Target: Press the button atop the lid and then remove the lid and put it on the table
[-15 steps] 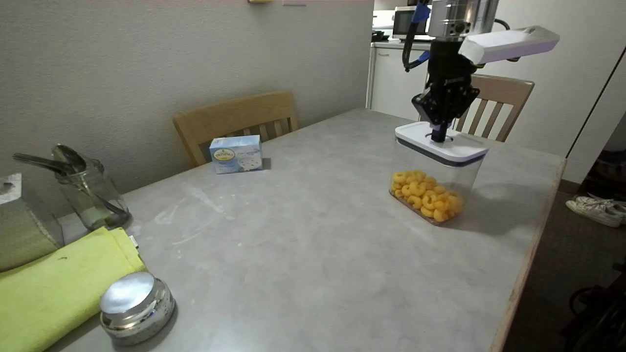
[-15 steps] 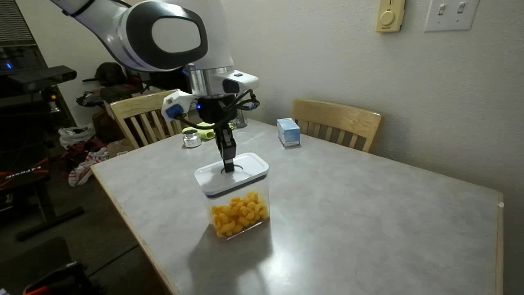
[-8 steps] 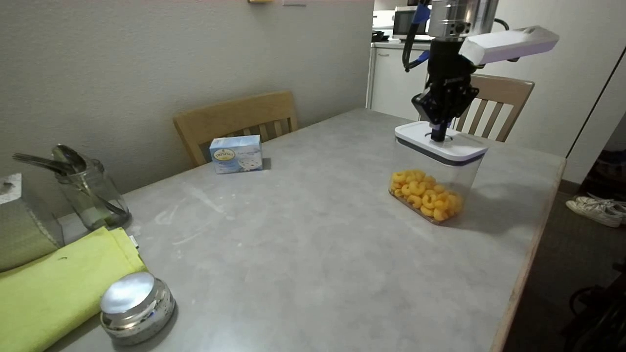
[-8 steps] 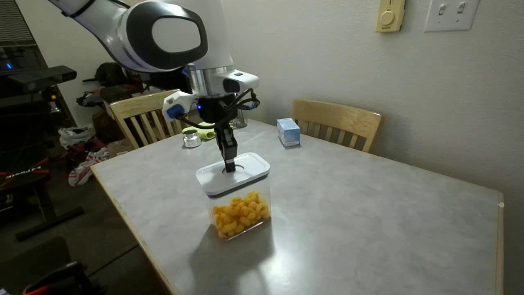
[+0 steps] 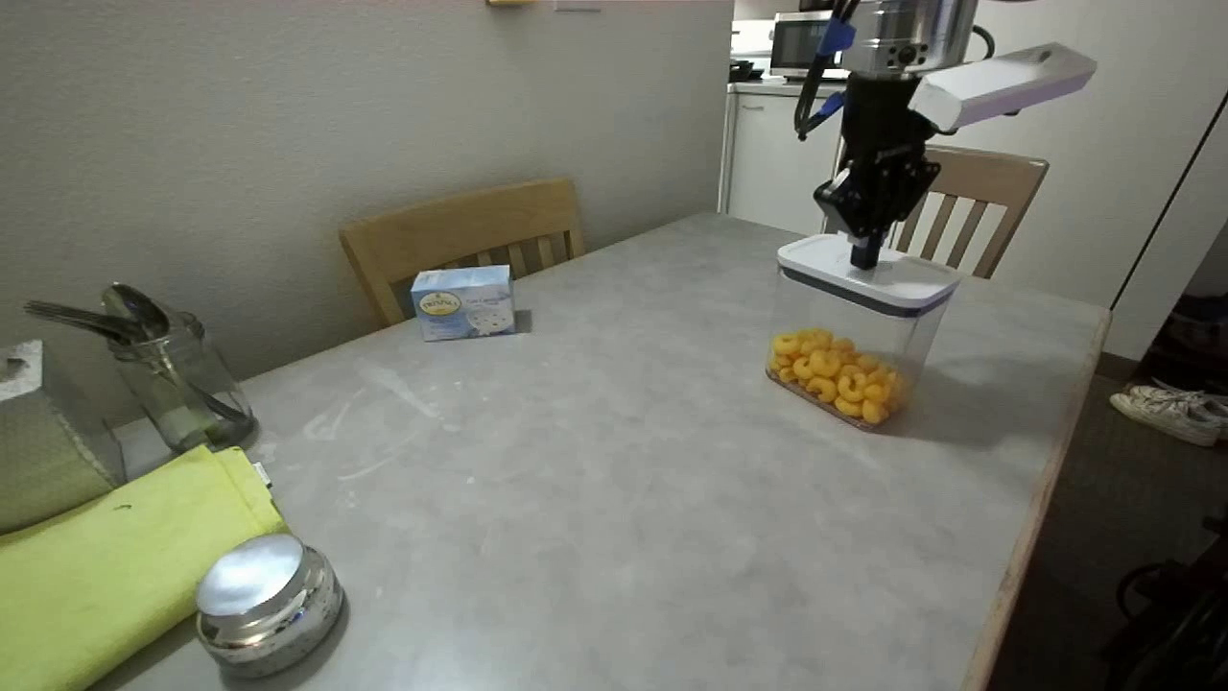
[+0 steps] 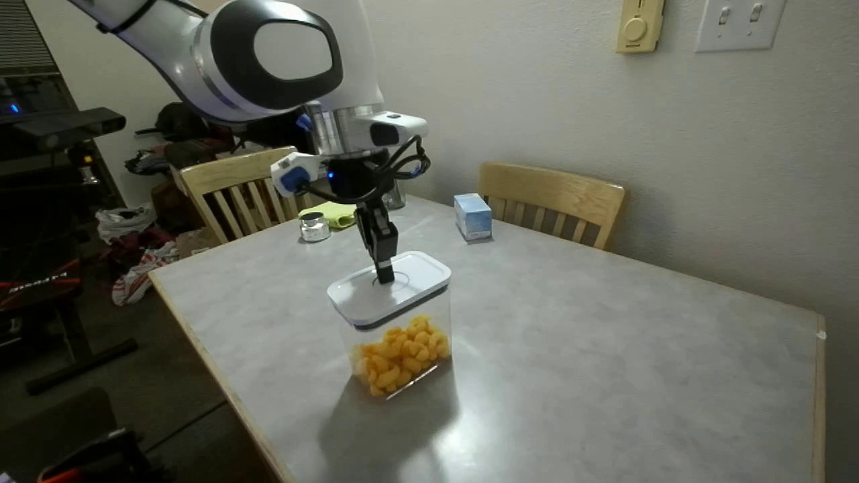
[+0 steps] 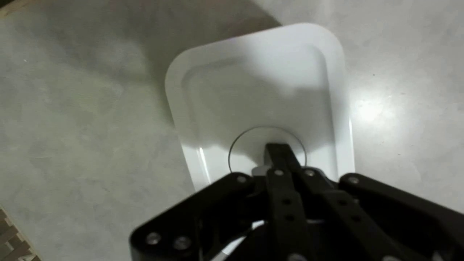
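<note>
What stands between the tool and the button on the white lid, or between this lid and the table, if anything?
Nothing visible stands between the tool and the button; its tip is right at it. Under the lid stands the transparent container; beside it, I see nothing in the way to the table.

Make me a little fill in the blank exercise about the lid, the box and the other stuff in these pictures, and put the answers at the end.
In the wrist view, the outline of the button under the jaws is a ____.
The lid on the clear container is coloured ____.
In an exterior view, the small box in front of a wooden chair is pale ____.
The wall plate in an exterior view carries ____ light switches.

Missing words: circle; white; blue; two.
</note>
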`<control>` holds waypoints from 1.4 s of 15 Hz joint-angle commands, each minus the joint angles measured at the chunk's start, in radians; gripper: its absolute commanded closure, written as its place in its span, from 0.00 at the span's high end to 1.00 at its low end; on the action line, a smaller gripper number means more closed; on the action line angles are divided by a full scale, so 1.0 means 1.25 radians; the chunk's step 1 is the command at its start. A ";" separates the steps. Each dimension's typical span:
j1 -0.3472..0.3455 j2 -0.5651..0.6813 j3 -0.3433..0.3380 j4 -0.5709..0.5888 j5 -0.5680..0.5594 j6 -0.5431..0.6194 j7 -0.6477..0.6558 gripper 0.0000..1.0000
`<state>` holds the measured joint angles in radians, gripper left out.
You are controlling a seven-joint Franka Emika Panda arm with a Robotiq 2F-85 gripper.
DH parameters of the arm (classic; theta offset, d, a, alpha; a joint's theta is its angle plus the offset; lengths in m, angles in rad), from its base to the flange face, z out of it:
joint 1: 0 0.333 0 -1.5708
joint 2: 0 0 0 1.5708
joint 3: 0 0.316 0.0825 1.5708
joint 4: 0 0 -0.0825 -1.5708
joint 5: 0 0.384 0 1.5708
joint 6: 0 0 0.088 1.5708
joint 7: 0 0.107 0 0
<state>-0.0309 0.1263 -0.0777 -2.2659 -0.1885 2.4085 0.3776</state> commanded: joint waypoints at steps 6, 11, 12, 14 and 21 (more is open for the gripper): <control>0.000 -0.067 -0.001 0.017 -0.027 -0.013 -0.004 0.00; -0.005 -0.086 0.003 0.017 -0.036 -0.009 -0.011 0.00; -0.005 -0.085 0.004 0.017 -0.033 -0.008 -0.012 0.03; -0.006 -0.078 0.004 0.013 -0.024 -0.002 -0.017 0.29; -0.015 -0.037 -0.004 -0.001 0.010 0.022 -0.033 0.73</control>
<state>-0.0352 0.0552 -0.0781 -2.2542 -0.2098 2.4072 0.3726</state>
